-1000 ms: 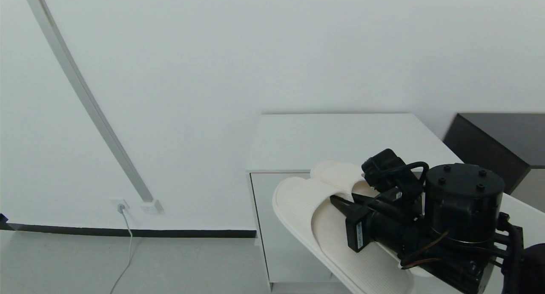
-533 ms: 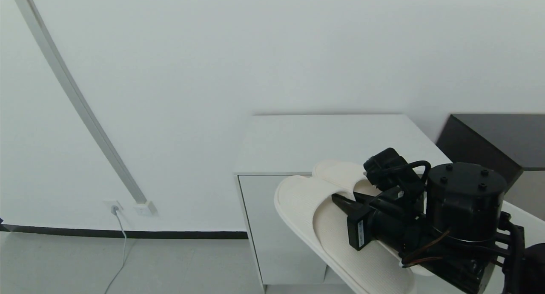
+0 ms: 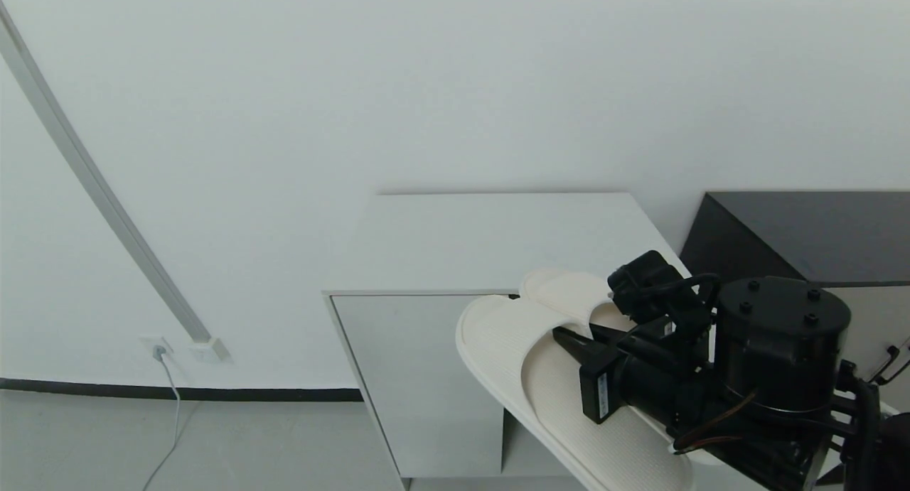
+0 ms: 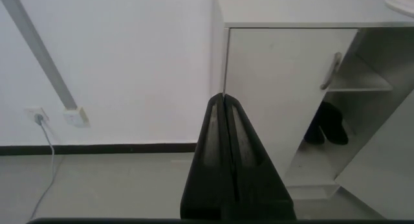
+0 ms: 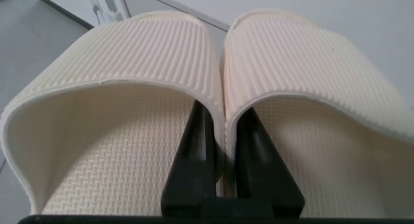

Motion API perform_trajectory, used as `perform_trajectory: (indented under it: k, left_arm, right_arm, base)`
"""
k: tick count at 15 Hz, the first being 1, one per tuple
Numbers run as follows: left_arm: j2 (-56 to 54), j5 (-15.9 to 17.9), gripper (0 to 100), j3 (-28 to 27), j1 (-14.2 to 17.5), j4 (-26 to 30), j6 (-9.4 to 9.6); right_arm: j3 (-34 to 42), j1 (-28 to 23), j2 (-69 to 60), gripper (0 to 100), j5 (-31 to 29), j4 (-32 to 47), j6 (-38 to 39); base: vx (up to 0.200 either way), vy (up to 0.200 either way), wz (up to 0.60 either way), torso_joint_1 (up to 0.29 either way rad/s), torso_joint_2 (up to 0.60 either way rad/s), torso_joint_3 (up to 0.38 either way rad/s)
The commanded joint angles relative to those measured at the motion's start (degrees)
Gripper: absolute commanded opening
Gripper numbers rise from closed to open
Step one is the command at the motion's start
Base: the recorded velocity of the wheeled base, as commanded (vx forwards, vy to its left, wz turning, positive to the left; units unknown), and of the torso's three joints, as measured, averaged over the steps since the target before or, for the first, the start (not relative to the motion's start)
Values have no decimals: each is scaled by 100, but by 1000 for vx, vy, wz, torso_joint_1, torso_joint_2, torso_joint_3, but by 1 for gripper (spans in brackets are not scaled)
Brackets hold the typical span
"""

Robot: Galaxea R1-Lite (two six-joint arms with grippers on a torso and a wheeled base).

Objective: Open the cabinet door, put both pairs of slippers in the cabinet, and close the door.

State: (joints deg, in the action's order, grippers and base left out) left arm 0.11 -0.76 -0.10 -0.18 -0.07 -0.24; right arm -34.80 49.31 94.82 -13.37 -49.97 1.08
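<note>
The cream slippers [image 3: 498, 342] are up in the air, side by side, toes pointing away from the right pincer [image 3: 579, 332] that holds them. One finger is tucked inside each slipper. The two fingers are nearly closed and pinch the slippers' inner sides between them. The left pincer [image 4: 224, 107] is squeezed tight with nothing in it. Just past the slippers' toes and lower down stands the white cabinet [image 3: 490, 235]. One side is open, with a shelf [image 4: 362, 81] inside and a dark pair [image 4: 326, 123] of shoes or slippers on the bottom. Beside them is the shut door [image 4: 278, 101] and its handle [image 4: 330, 70]. In the last second the whole head view slid. The cabinet, the wall socket [image 3: 158, 347] and the grey wall strip [image 3: 121, 210] all went left, while the slippers kept their place by the pincer. So I think the robot is turning to face the open side, ready to put these slippers in. A small white label [image 3: 601, 395] sits on the pincer's body, too small to read.
</note>
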Motion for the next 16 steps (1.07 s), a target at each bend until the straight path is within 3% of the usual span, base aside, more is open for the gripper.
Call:
perform_trajectory:
  k: [1,3,16]
  left_arm:
    - [-2,-4,0,1,1,-1,-2]
    - [-2,-4,0,1,1,-1,-2]
    - [-2,-12,0,1,1,-1,-11]
  right_arm:
    - [9,0,10,0,1,-13,6]
    - [0,0,10,0,1,-22,6]
    - [114,-62,28,0,1,-92,32]
  base:
    - [0,-200,0,2,-2,7]
    - [0,-200,0,0,0,2]
    - [0,0,0,0,0,0]
